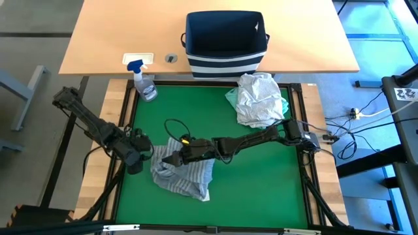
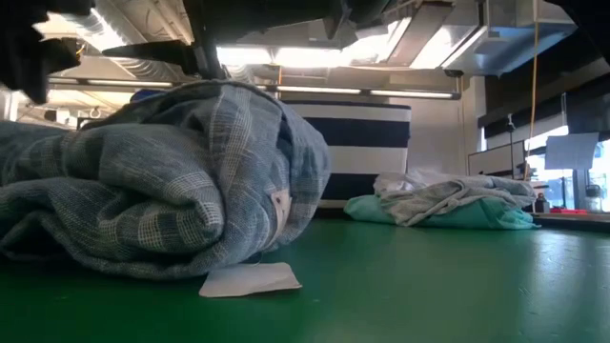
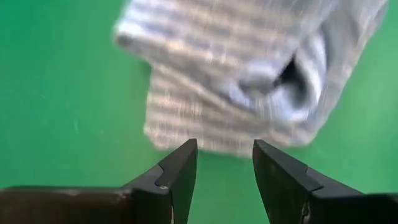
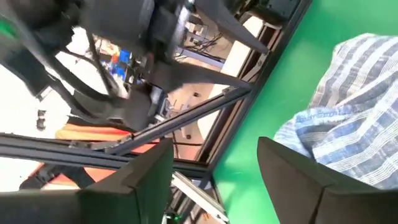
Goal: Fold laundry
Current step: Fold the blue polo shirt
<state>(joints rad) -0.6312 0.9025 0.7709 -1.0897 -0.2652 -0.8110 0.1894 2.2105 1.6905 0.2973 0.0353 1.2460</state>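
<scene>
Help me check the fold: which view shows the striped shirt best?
The high view: the whole striped shirt shows, bunched between both grippers. The low view gives a close side of it, and each wrist view only part.

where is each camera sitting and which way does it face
High: overhead, straight down on the green mat, both arms showing.
Low: at mat level, looking across past the striped shirt to the basket.
Left wrist: over its open left end effector toward the shirt.
Right wrist: past the open right end effector toward the frame edge.
All four share the shirt.
</scene>
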